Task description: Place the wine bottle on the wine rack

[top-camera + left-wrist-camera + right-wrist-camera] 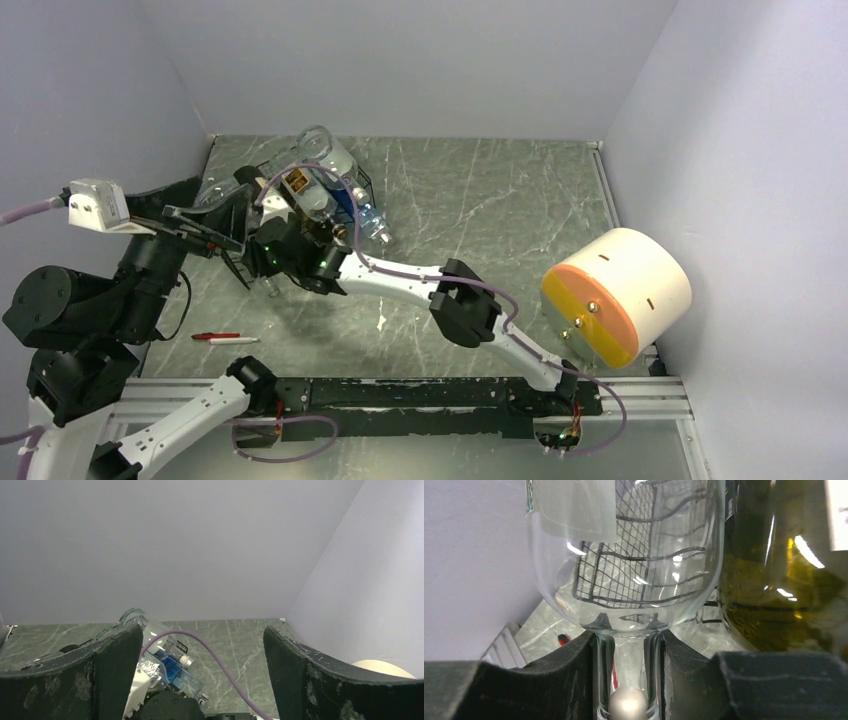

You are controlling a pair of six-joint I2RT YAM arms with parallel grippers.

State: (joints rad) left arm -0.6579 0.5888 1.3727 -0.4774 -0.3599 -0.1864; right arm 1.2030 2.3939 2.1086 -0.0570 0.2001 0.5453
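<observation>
Gripped the wine bottle (574, 555) by its neck in the clenched right gripper (626, 650), at the wine rack (357, 186) near the far left corner of the table (480, 200). Noted the left gripper (202, 642) released and empty, just beside. Found bare tabletop to the right, up to the cream cylinder (630, 290). Could make out some of the rack's cradles past glass, arm and a green bottle (774, 580).
</observation>
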